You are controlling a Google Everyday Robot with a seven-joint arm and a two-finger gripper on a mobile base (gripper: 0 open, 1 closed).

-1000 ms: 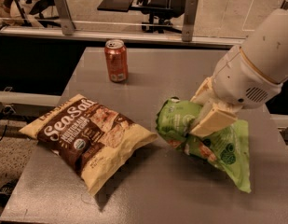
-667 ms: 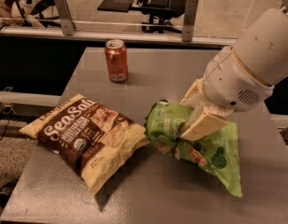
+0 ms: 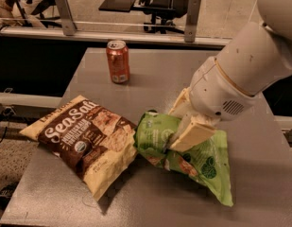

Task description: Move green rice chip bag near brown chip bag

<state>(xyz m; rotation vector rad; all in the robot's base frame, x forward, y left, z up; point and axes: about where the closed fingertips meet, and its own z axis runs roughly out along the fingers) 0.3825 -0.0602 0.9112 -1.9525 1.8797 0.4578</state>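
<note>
The green rice chip bag (image 3: 202,162) lies on the grey table (image 3: 150,79), its left end lifted and crumpled right against the brown chip bag (image 3: 84,138). The brown bag lies flat at the table's front left, "Sea Salt" script up. My gripper (image 3: 178,126) comes down from the white arm at the upper right and is opening at the green bag's upper left part, one cream finger (image 3: 193,134) lying across the top of it. The other finger is mostly hidden behind the bag.
An orange soda can (image 3: 118,61) stands upright at the table's back left. Beyond the table's far edge runs a rail with metal posts (image 3: 63,13), with office chairs behind. The table's front and left edges are close to the brown bag.
My gripper has dragged the green bag leftward across the table. Its left end now touches the brown bag's right edge, where a gap showed a second ago.
</note>
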